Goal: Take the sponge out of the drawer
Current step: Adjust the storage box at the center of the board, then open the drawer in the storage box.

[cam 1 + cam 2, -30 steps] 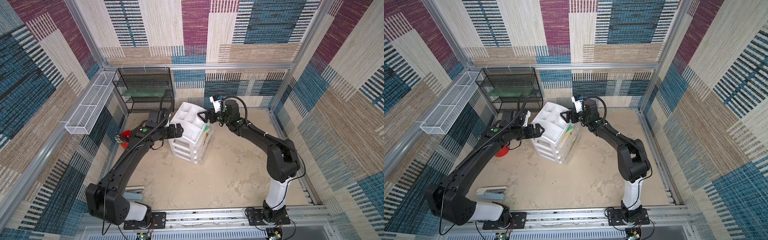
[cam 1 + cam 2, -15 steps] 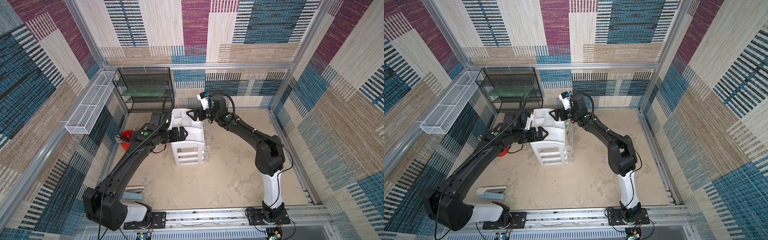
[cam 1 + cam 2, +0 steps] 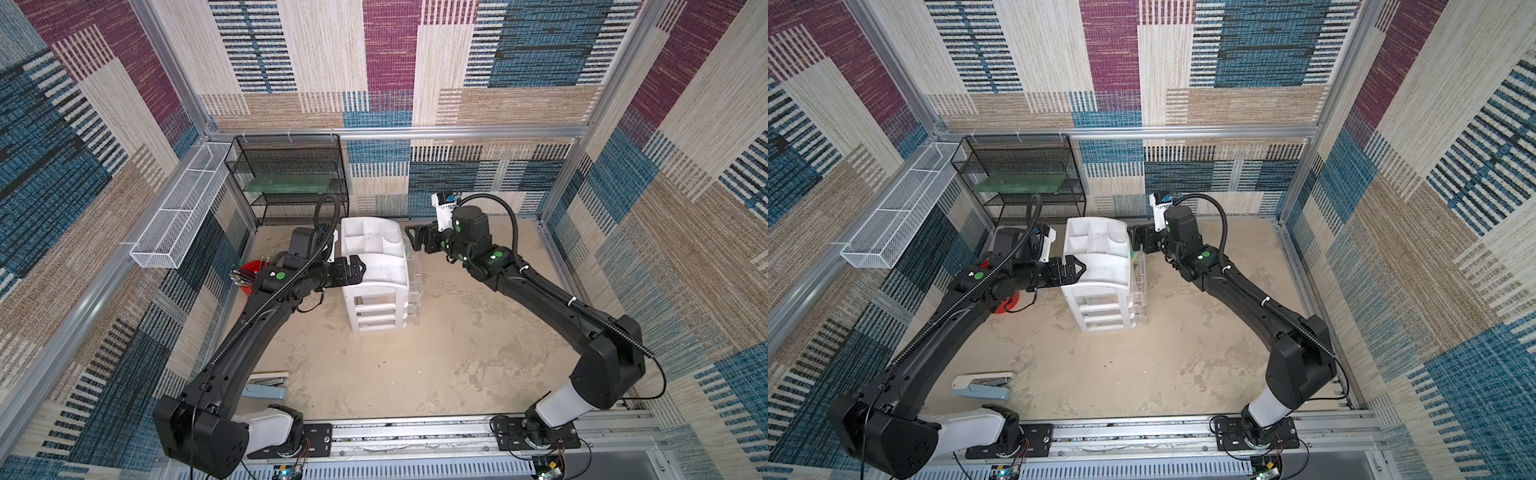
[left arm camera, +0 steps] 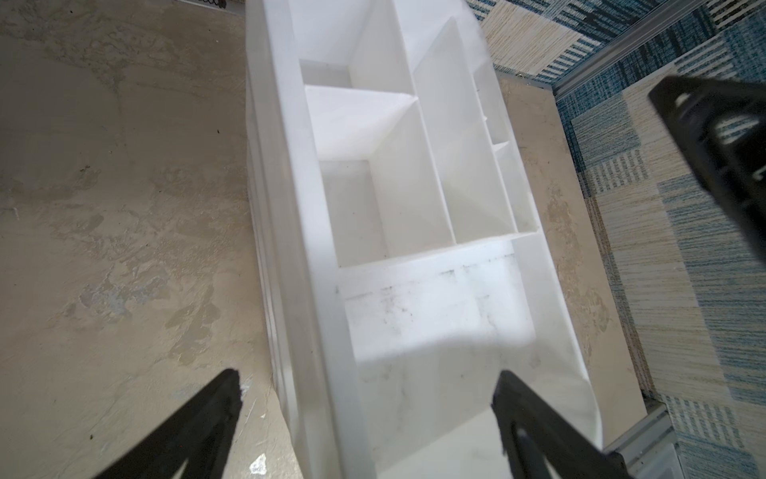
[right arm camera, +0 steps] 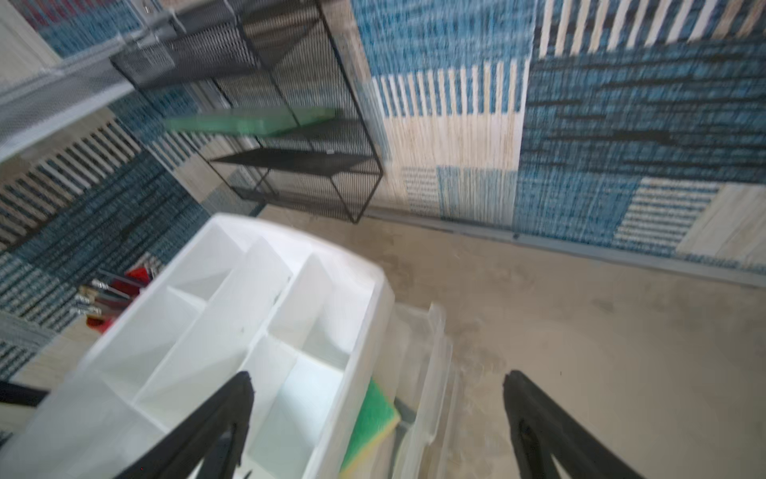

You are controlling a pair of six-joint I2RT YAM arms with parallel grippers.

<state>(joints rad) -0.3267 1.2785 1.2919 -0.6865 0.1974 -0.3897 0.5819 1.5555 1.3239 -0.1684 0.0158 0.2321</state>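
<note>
The drawer (image 3: 384, 272) stands on mottled beige tabletop (image 3: 415, 374) between patchwork, seemingly carpeted walls (image 3: 386, 54)

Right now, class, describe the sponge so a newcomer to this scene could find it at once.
Find the white plastic chest standing on the sandy floor. Its top clear drawer is pulled partly out, and the sponge lies inside, half under the tray top. Among white and clear plastic, it alone is green, with a yellow layer.
</note>
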